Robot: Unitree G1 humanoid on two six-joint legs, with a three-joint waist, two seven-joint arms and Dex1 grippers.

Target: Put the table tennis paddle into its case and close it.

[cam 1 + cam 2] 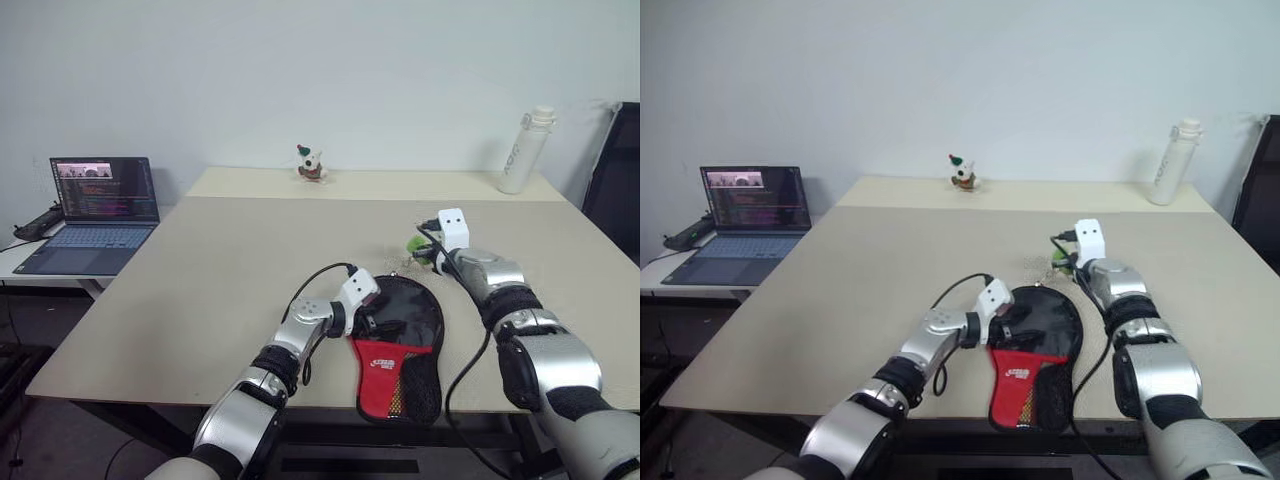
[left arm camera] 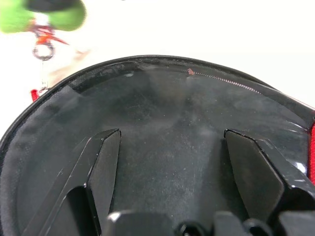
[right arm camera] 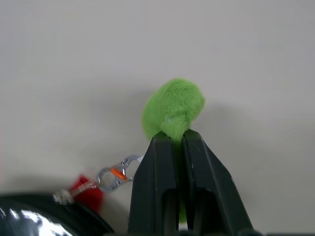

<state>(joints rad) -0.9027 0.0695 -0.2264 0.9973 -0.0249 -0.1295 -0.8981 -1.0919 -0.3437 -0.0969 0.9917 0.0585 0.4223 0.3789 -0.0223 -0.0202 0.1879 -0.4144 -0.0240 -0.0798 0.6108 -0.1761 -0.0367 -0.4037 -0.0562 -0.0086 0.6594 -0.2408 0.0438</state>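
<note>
The case (image 1: 398, 350) lies at the table's (image 1: 220, 270) near edge, round end away from the robot, red panel toward it. The paddle (image 2: 162, 147) seems already inside: the left wrist view shows a glossy black face ringed by the case's fabric rim, though its handle is hidden, so I cannot be sure how deep it sits.

Left gripper (image 1: 372, 322) rests at the case's 9 o'clock edge, fingers (image 2: 103, 167) spread wide over the black face, gripping nothing. Judged purpose: pinning the case down so it does not slide while the zip is drawn.

Right gripper (image 3: 176, 140) sits at the case's 1 o'clock, jaws clamped on the green pom-pom (image 3: 173, 105). A clip (image 3: 114, 174) and short chain link the pom-pom back to the case rim, so it likely serves as the zip pull.

View differences: the head views give the layout and both arms but the pom-pom (image 1: 413, 243) is a speck there. The right wrist view shows clip and pinch most clearly; the left wrist view alone shows zip teeth (image 2: 226, 81) along the open rim.
</note>
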